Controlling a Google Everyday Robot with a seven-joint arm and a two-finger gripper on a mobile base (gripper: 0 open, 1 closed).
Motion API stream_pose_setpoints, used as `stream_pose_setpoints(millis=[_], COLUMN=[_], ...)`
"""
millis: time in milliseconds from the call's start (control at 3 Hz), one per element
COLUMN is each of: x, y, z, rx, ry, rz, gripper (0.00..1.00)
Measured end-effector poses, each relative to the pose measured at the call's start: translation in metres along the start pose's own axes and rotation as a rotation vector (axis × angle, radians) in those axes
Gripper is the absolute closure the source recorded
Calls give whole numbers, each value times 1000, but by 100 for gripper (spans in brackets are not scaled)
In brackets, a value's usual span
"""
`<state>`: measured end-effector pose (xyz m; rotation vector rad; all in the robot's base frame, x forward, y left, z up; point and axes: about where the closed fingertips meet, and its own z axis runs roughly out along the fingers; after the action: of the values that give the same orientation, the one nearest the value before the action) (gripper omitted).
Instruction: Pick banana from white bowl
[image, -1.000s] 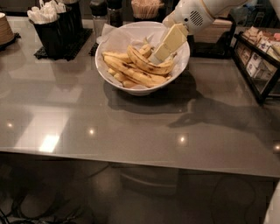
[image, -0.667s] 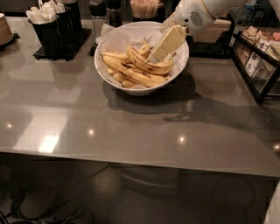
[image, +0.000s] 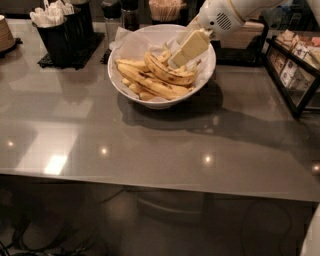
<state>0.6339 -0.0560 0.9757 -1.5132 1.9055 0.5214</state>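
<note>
The white bowl (image: 131, 89), lined with crinkled white paper, stands at the back middle of the grey table. It holds several yellow bananas. The strongly curved banana (image: 167, 76) with dark flecks lies on top of the pile, toward the bowl's right side. My gripper (image: 174, 61), cream-coloured on a white arm, reaches down into the bowl from the upper right. Its tip is right at the middle of the curved banana. Straighter brown-streaked bananas (image: 150, 87) lie below it.
A black caddy (image: 60, 37) with white napkins stands at the back left. Shakers (image: 122, 15) and a holder (image: 165, 10) stand behind the bowl. A black wire rack (image: 295, 70) with packets is at the right. The table's front edge (image: 150, 182) runs across the lower frame.
My gripper has edged slightly to the left inside the bowl. The bananas and the bowl have not moved.
</note>
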Motion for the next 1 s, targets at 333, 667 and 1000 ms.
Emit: stream_pose_setpoints(millis=[333,667,1000], x=[2,3,7], y=[-1,-3,-9], z=[9,14,23], rx=[-20,-25,-19], ry=[0,-1,-11], rz=[5,10,24], gripper=[29,31,30])
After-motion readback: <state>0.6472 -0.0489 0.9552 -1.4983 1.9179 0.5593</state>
